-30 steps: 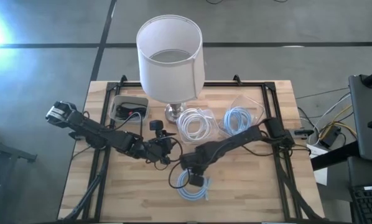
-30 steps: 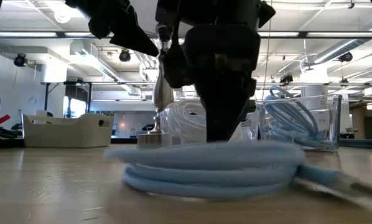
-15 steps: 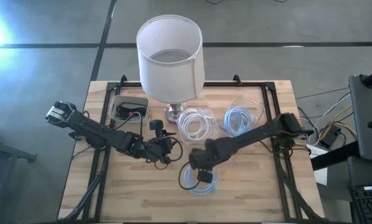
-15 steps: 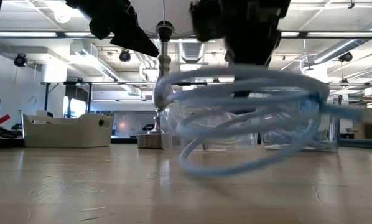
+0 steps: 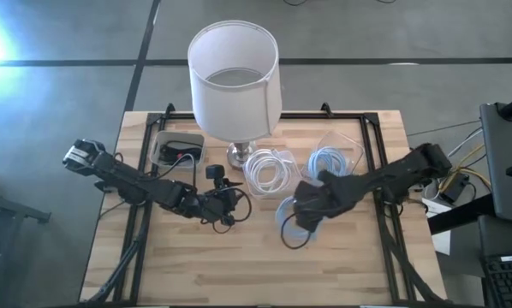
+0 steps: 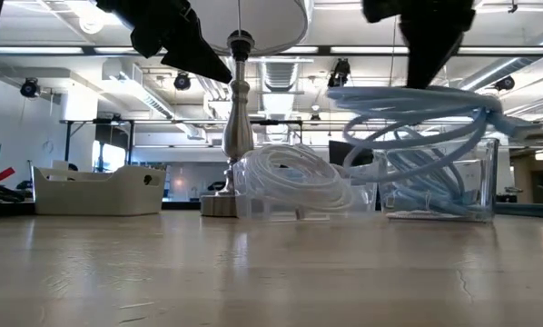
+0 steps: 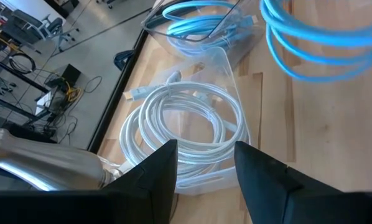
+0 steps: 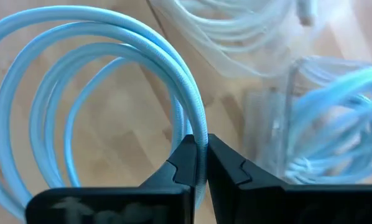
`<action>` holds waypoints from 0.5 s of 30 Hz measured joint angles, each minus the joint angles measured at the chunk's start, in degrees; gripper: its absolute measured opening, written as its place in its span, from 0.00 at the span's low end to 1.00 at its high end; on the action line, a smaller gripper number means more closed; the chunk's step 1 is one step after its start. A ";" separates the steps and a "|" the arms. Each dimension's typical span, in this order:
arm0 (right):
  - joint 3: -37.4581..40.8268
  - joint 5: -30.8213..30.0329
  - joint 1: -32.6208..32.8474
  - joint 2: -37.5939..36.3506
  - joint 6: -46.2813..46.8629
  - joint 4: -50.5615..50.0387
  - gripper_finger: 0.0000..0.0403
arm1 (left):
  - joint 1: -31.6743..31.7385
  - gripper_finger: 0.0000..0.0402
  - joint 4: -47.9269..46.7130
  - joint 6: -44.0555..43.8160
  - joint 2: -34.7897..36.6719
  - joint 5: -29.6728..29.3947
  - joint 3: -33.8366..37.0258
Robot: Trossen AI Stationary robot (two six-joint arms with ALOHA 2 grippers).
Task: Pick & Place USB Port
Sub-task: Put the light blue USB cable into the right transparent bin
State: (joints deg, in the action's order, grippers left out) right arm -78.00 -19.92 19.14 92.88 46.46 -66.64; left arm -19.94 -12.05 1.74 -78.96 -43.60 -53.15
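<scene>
Since 1 second ago the right gripper [image 5: 300, 216] has carried the coiled light-blue USB cable [image 5: 290, 224] up off the wooden table [image 5: 179, 265] and toward the frame's centre-right. Its fingers are pinched tight on 1 loop of the coil, as the right wrist view [image 8: 198, 163] shows, with the remaining loops hanging slack around them. In the low view the coil [image 6: 417, 113] hangs clear of the tabletop, in front of the clear plastic bin of blue cables [image 6: 439, 182]. From above, that bin [image 5: 331, 162] lies just up and right of the gripper, beside a clear bin of white cable [image 5: 269, 171]. Left of centre, the left gripper [image 5: 229, 208] waits with its fingers spread, near the white-shaded lamp [image 5: 234, 81].
</scene>
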 joint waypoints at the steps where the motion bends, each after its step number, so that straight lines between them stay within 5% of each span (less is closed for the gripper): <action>1: 1.24 -0.24 0.00 -1.56 0.08 -0.14 0.04 | 0.02 0.41 -0.02 0.02 0.00 0.00 0.00; 15: 16.19 -15.87 -0.79 -25.53 0.04 -0.61 0.04 | 0.06 0.41 0.01 -3.01 -0.02 0.00 0.00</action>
State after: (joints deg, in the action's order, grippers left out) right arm -61.82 -35.78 18.35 67.35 46.50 -67.25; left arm -19.88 -12.04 -1.27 -78.98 -43.59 -53.15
